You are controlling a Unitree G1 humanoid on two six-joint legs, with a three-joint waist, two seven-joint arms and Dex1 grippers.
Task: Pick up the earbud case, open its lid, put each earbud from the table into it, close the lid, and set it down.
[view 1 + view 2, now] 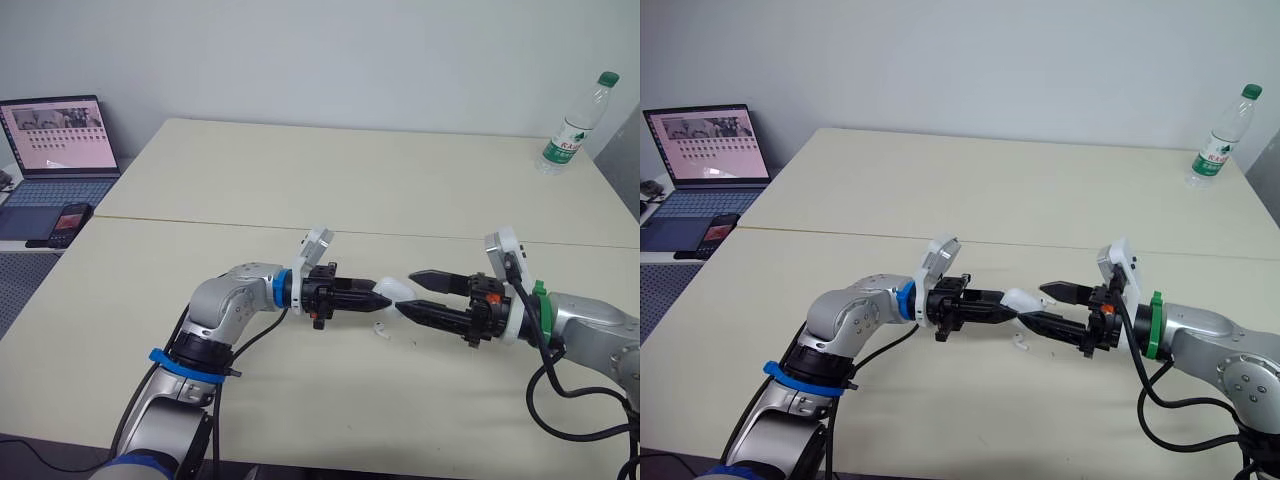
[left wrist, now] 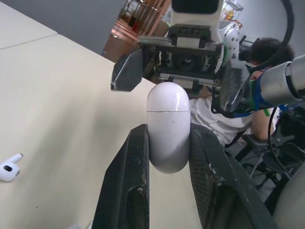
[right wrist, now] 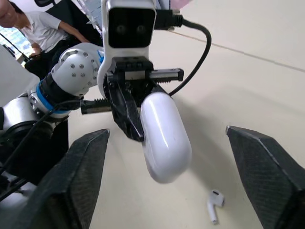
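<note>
Closest to us, the left pincer [image 1: 380, 297] is clenched on the lower half of the white, glossy, pill-shaped earbud case [image 2: 167, 124]. It holds the case in the air above the middle of the worktop, with the rounded lid [image 2: 167, 98] facing the other arm. The lid's seam sits clear of the black fingers [image 2: 126, 191], and the lid looks closed.

Opposite, the right pincer [image 1: 414, 291] is released. Its two fingers are spread wide on either side of the lid end and neither touches it.

We judge that the step in hand is opening the lid. To do it well, the right pincer should catch the cap beyond the seam while the left keeps its hold below the seam. The shell is smooth and curved, so a glancing contact could slide off or twist the case in its grip. We cannot tell which side carries the hinge.

Just below the case, a small white earbud [image 3: 213, 202] lies on its side on the pale cream worktop [image 1: 250, 180].

Farther out, a clear plastic water bottle with a green cap [image 1: 575, 125] stands at the far right corner. To the left, an open laptop [image 1: 60, 140] and a black phone [image 1: 65, 222] rest on a lower side surface. A pale wall [image 1: 350, 50] backs the scene, and a person in a white shirt [image 3: 43, 28] sits beyond the edge.
</note>
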